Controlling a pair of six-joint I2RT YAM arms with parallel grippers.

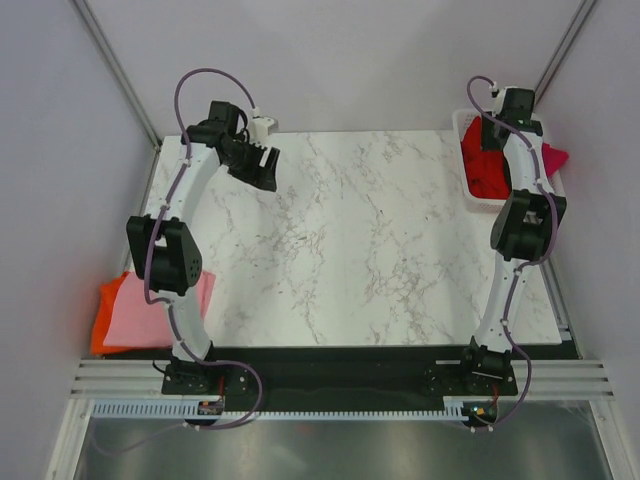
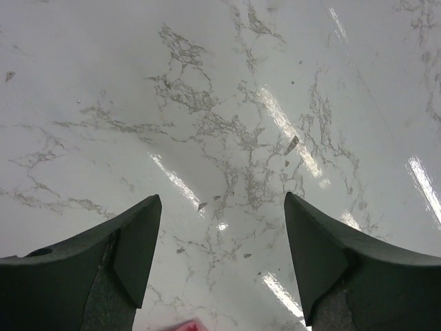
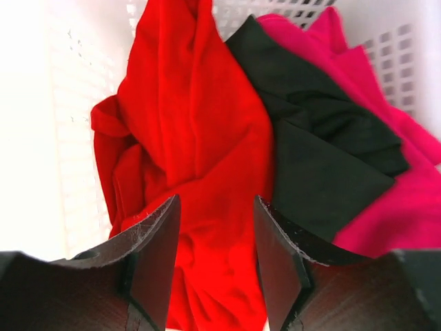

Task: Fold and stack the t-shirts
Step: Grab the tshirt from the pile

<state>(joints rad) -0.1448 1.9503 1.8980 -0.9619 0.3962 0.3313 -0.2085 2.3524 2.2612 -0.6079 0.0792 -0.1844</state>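
Lab test cell, aluminium framing [image 1: 110, 380], marble tabletop [image 1: 350, 250]

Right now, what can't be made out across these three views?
Right wrist view: whether the right pincer touches the red t-shirt below it is unclear.
Top view: the right arm hides part of the basket.
Top view: the left arm covers part of the pink t-shirt lying on the orange t-shirt.
Left wrist view: a pinkish scrap is cut off by the bottom edge, unidentifiable.
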